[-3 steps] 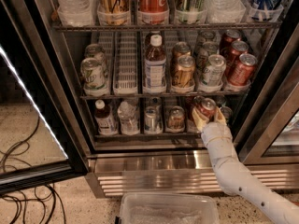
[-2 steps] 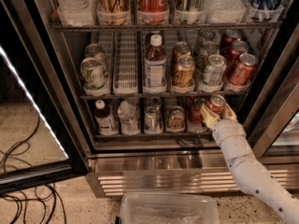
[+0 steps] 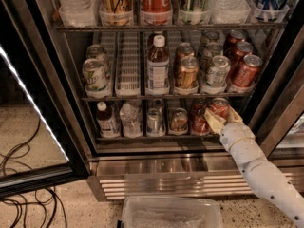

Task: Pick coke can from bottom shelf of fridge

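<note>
The fridge (image 3: 175, 177) stands open before me. On its bottom shelf (image 3: 142, 137) are a dark bottle, a clear bottle, two cans and a red can (image 3: 198, 120). My gripper (image 3: 222, 118) reaches in at the shelf's right end on a white arm. Its yellowish fingers (image 3: 213, 122) are shut around the coke can (image 3: 219, 107), red with a silver lid. The can is held upright, slightly raised, just right of the other red can.
The open glass door (image 3: 33, 108) hangs at the left. The black door frame (image 3: 278, 103) is close on the arm's right. Upper racks hold cans and bottles. A clear plastic bin (image 3: 171, 215) sits on the floor below. Cables (image 3: 23, 201) lie at the left.
The gripper has moved to the right with the coke can in it, away from the other red can, and the arm has swung right with it.
</note>
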{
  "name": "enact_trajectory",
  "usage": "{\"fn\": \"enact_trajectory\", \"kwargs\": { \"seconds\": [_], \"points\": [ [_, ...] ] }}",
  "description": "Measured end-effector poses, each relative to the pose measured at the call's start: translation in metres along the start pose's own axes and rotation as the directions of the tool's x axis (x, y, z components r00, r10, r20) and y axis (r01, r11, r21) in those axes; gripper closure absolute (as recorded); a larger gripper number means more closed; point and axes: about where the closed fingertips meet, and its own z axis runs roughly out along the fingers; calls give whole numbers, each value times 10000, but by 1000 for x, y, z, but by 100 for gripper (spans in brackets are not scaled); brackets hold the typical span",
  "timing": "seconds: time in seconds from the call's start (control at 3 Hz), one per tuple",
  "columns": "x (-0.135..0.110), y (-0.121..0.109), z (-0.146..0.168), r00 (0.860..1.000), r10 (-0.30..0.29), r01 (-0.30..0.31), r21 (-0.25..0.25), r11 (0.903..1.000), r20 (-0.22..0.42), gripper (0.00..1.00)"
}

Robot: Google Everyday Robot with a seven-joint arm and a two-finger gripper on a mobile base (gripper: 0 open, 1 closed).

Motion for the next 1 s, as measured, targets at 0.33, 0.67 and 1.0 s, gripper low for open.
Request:
{"fn": "enact_trajectory", "kwargs": {
  "seconds": [0.33,0.67,1.0],
  "points": [
    [-19,-15,-15,9955,934,-923,-596,9939,149,100],
    [-15,4,-16,9952,958,-973,-1278,9870,-179,100],
    [-15,4,-16,9952,958,-973,-1279,9870,-180,100]
  ]
}}
